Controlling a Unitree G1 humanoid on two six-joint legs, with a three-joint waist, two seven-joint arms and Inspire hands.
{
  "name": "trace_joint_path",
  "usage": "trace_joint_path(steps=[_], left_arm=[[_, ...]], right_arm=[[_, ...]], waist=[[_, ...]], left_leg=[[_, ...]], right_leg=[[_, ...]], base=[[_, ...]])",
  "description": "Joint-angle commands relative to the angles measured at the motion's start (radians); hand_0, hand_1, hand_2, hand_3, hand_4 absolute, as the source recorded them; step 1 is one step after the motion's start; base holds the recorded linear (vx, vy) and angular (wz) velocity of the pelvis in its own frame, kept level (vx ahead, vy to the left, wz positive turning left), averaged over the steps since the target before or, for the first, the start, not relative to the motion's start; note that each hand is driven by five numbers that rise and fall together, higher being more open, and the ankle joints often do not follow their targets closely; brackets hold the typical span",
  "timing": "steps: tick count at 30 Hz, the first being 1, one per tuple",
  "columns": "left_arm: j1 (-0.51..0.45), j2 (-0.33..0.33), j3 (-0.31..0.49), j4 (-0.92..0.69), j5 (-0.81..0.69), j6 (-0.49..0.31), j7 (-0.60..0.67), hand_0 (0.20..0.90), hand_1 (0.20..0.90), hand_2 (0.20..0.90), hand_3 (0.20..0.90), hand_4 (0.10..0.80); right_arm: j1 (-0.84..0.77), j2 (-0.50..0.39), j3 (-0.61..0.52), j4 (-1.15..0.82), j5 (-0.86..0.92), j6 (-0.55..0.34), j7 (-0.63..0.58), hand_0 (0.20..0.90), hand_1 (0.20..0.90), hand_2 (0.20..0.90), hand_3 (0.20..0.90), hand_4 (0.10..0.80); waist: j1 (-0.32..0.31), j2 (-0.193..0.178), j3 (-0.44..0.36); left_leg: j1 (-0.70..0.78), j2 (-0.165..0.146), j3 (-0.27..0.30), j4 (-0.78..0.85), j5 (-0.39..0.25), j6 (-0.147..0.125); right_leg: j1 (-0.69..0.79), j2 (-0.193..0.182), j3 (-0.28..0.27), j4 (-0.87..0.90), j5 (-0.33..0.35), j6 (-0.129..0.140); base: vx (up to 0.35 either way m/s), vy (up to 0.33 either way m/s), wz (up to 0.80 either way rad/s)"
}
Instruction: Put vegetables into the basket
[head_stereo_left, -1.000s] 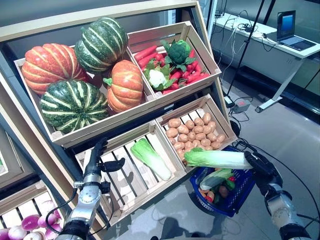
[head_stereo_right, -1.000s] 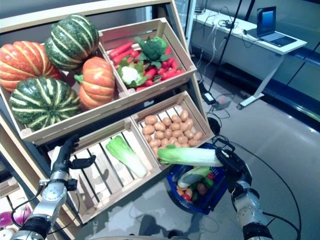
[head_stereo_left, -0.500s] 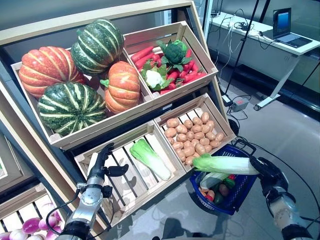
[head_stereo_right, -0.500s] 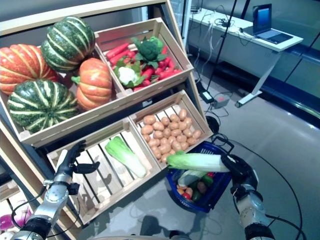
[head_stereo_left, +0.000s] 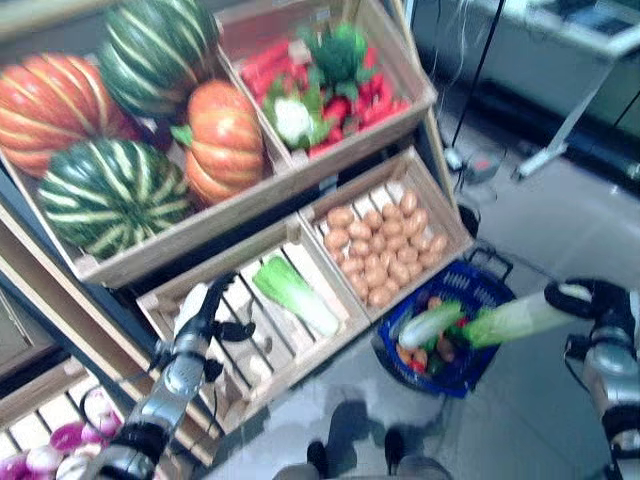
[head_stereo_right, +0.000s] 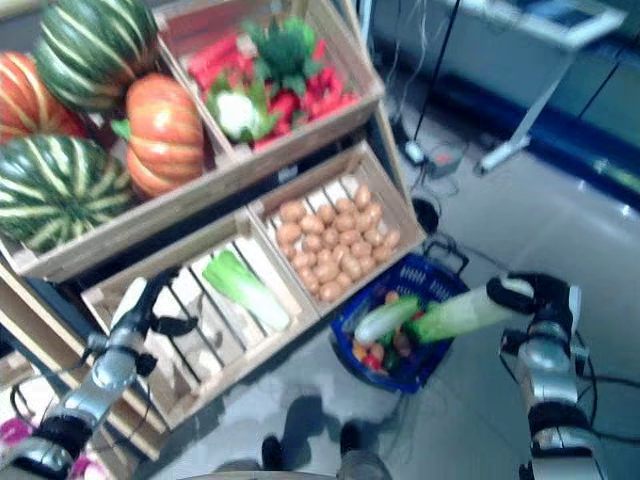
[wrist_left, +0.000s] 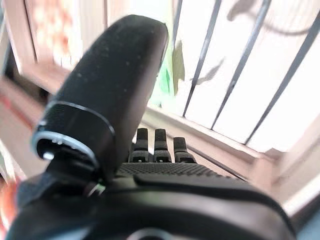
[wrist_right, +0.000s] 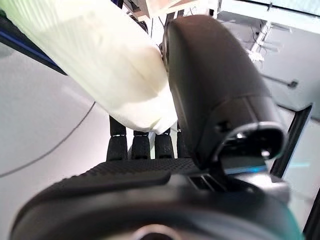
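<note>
My right hand (head_stereo_left: 598, 298) is shut on a long pale-green cabbage (head_stereo_left: 510, 320) by its white stem end. The cabbage slants down with its leafy tip over the right rim of the blue basket (head_stereo_left: 478, 288). The basket stands on the floor below the potato crate and holds another pale-green cabbage (head_stereo_left: 428, 323) and small red, orange and green vegetables. In the right wrist view the thumb (wrist_right: 215, 90) presses the white stem (wrist_right: 95, 65) against the fingers. My left hand (head_stereo_left: 205, 318) is open over the left end of the lower left crate, near a green cabbage (head_stereo_left: 293, 294) lying inside it.
The wooden stand (head_stereo_left: 290, 190) has tilted crates on two levels to the left of the basket. A white desk leg (head_stereo_left: 560, 130) and cables stand on the grey floor at the back right. Purple and white onions (head_stereo_left: 40, 458) lie in a low crate at the lower left.
The camera has tipped down. My right hand has swung right and lowered the cabbage, which now slants down into the basket's right side instead of lying level above it. The left hand stays put.
</note>
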Motion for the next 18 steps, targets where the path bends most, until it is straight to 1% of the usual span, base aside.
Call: trace_joint_path(steps=[1,3,4,7,11,14,15,16,17,18], left_arm=[[-0.150,0.096,0.022,-0.098,0.046,-0.059,0.136,0.900,0.900,0.900,0.900,0.800],[-0.180,0.113,0.008,-0.122,0.063,-0.049,0.148,0.900,0.900,0.900,0.900,0.800],[-0.201,0.119,-0.007,-0.131,0.078,-0.052,0.159,0.900,0.900,0.900,0.900,0.800],[-0.260,0.139,-0.044,-0.152,0.101,-0.063,0.173,0.900,0.900,0.900,0.900,0.800],[-0.318,0.155,-0.071,-0.166,0.090,-0.069,0.182,0.900,0.900,0.900,0.900,0.800],[-0.366,0.175,-0.086,-0.165,0.107,-0.073,0.201,0.900,0.900,0.900,0.900,0.800],[-0.371,0.177,-0.088,-0.166,0.112,-0.071,0.203,0.900,0.900,0.900,0.900,0.800],[-0.393,0.189,-0.105,-0.168,0.144,-0.064,0.225,0.900,0.900,0.900,0.900,0.800],[-0.410,0.196,-0.118,-0.166,0.158,-0.060,0.240,0.900,0.900,0.900,0.900,0.800],[-0.435,0.205,-0.135,-0.159,0.162,-0.054,0.253,0.900,0.900,0.900,0.900,0.800]], right_arm=[[-0.136,-0.074,0.047,-0.059,-0.011,-0.076,-0.139,0.300,0.300,0.300,0.300,0.400],[-0.161,-0.074,0.059,-0.059,-0.015,-0.071,-0.168,0.300,0.300,0.300,0.300,0.400],[-0.185,-0.078,0.061,-0.054,-0.012,-0.071,-0.180,0.300,0.300,0.300,0.300,0.400],[-0.250,-0.093,0.074,-0.015,-0.004,-0.079,-0.203,0.300,0.300,0.300,0.300,0.400],[-0.329,-0.108,0.107,0.029,-0.012,-0.067,-0.199,0.300,0.300,0.300,0.300,0.400],[-0.402,-0.116,0.147,0.066,-0.027,-0.044,-0.199,0.300,0.300,0.300,0.300,0.400],[-0.409,-0.117,0.150,0.072,-0.025,-0.044,-0.195,0.300,0.300,0.300,0.300,0.400],[-0.432,-0.121,0.166,0.095,-0.026,-0.032,-0.178,0.300,0.300,0.300,0.300,0.400],[-0.452,-0.125,0.178,0.110,-0.036,-0.015,-0.177,0.564,0.564,0.564,0.564,0.576],[-0.473,-0.131,0.189,0.148,-0.051,-0.013,-0.178,0.900,0.900,0.900,0.900,0.800]], waist=[[0.002,-0.025,0.036],[0.005,-0.024,0.045],[0.008,-0.022,0.067],[0.012,-0.013,0.088],[0.012,0.004,0.109],[0.008,0.023,0.124],[0.008,0.026,0.126],[0.007,0.036,0.128],[0.006,0.041,0.131],[0.005,0.048,0.135]], left_leg=[[-0.185,-0.018,-0.017,0.300,-0.099,-0.026],[-0.248,-0.020,-0.020,0.370,-0.129,-0.021],[-0.308,-0.023,-0.027,0.459,-0.165,-0.016],[-0.403,-0.020,-0.024,0.574,-0.213,-0.003],[-0.484,-0.012,-0.013,0.686,-0.253,0.002],[-0.568,0.003,-0.003,0.800,-0.293,0.009],[-0.577,0.004,-0.002,0.813,-0.297,0.010],[-0.597,0.005,-0.004,0.867,-0.340,0.005],[-0.611,0.008,-0.001,0.894,-0.354,0.005],[-0.628,0.014,0.001,0.921,-0.362,0.005]], right_leg=[[-0.116,-0.059,-0.060,0.271,-0.082,-0.041],[-0.176,-0.067,-0.064,0.346,-0.113,-0.051],[-0.226,-0.078,-0.065,0.434,-0.142,-0.054],[-0.320,-0.098,-0.068,0.558,-0.181,-0.064],[-0.407,-0.115,-0.063,0.671,-0.213,-0.076],[-0.500,-0.127,-0.045,0.786,-0.248,-0.087],[-0.510,-0.128,-0.043,0.799,-0.252,-0.089],[-0.534,-0.128,-0.031,0.853,-0.292,-0.084],[-0.554,-0.132,-0.026,0.881,-0.304,-0.086],[-0.576,-0.138,-0.020,0.909,-0.311,-0.087]], base=[[-0.233,-0.007,-0.08],[-0.150,-0.010,-0.07],[-0.143,-0.005,0.05],[-0.139,0.013,0.12],[-0.087,0.037,0.08],[-0.069,0.063,0.08],[0.025,0.055,0.04],[0.052,0.045,-0.01],[0.060,0.058,-0.02],[0.002,0.040,-0.01]])
